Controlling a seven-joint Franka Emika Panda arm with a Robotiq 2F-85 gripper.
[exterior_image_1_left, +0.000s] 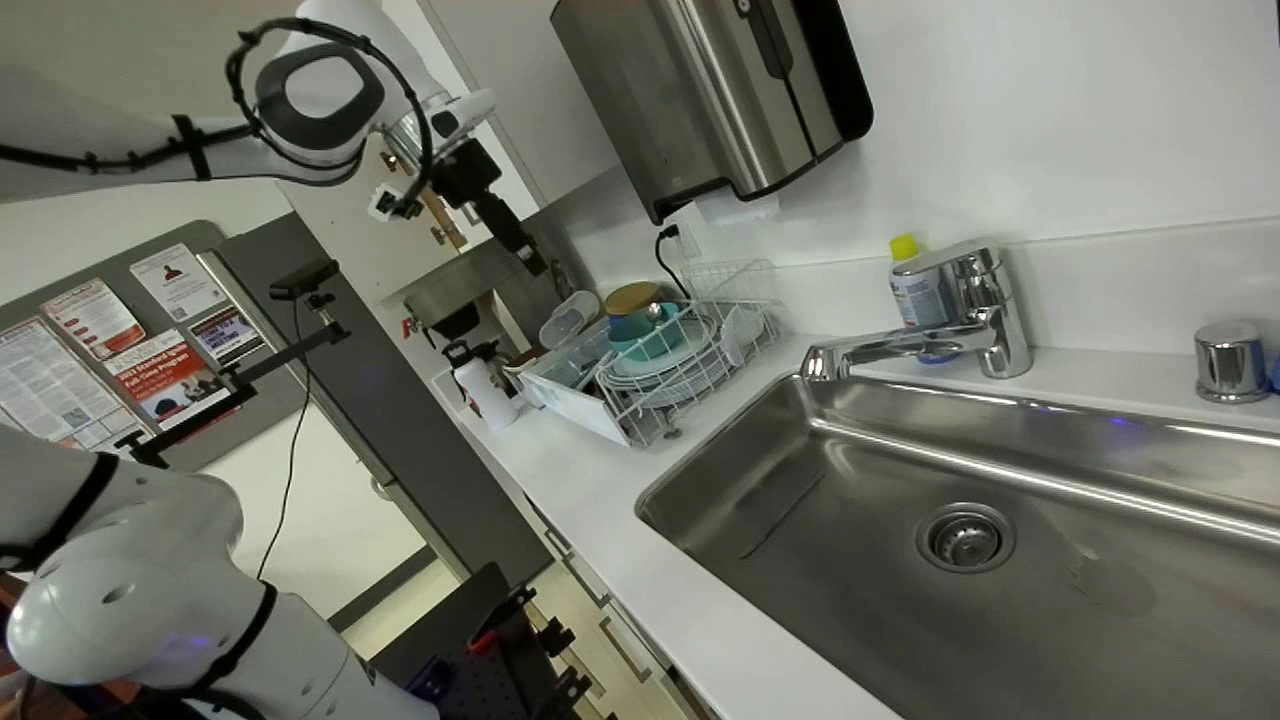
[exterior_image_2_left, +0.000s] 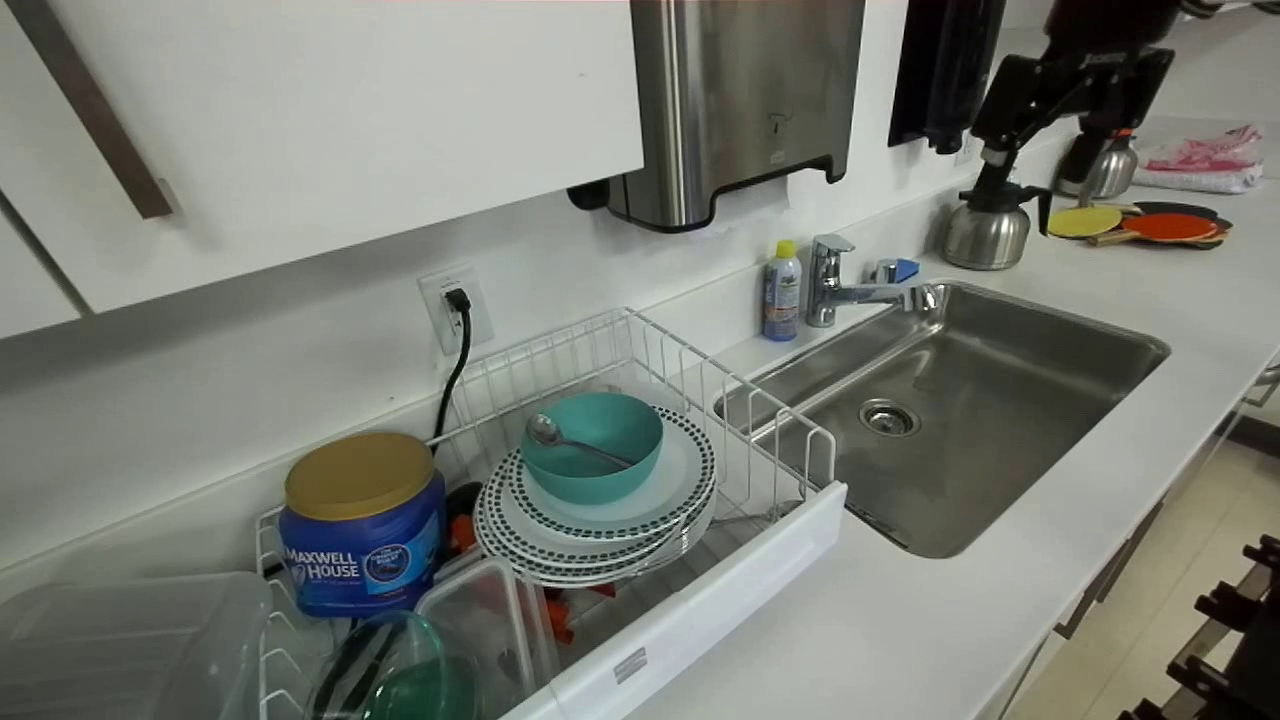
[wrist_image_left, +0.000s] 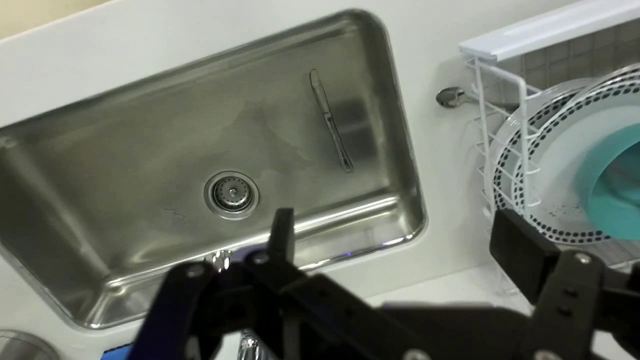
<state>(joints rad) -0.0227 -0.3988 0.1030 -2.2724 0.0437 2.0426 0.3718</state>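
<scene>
Wrist view: claw (wrist_image_left: 392, 232) spread wide, empty, up in air; knife (wrist_image_left: 329, 119) lies in sink (wrist_image_left: 150, 130), plates (wrist_image_left: 560, 172) sit in rack (wrist_image_left: 550, 30).

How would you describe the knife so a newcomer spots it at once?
Find the big steel sink in the white counter. On its floor, toward the end beside the white dish rack, lies the knife. It is long and thin, unlike the round drain, and fully inside the sink, unlike the spoon poking out of the rack.
</scene>
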